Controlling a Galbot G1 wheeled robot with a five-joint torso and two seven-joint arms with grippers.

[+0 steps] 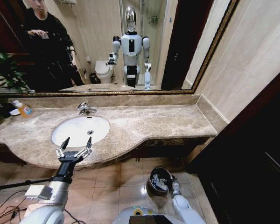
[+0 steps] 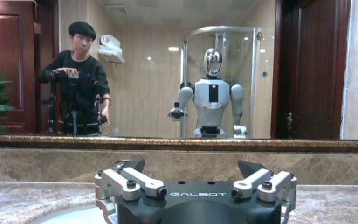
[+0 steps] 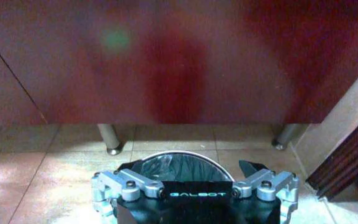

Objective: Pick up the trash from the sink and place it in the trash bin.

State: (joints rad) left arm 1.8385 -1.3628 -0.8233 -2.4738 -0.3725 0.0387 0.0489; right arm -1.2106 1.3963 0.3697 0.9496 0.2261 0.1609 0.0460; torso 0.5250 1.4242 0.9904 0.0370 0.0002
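Trash is not something I can make out in the white oval sink (image 1: 79, 130); its bowl looks bare from here. Left gripper (image 1: 75, 147) hovers at the basin's near rim, fingers spread apart and holding nothing, tips aimed toward the chrome tap (image 1: 85, 109) beyond. Right gripper (image 3: 194, 173) hangs low over the floor tiles, jaws released and unloaded, directly above the trash bin (image 3: 179, 164), a small round dark cylinder with a silvery rim and a black liner, standing below the marble counter (image 1: 149, 123). An orange-liquid bottle (image 1: 24, 109) stands at the counter's far left.
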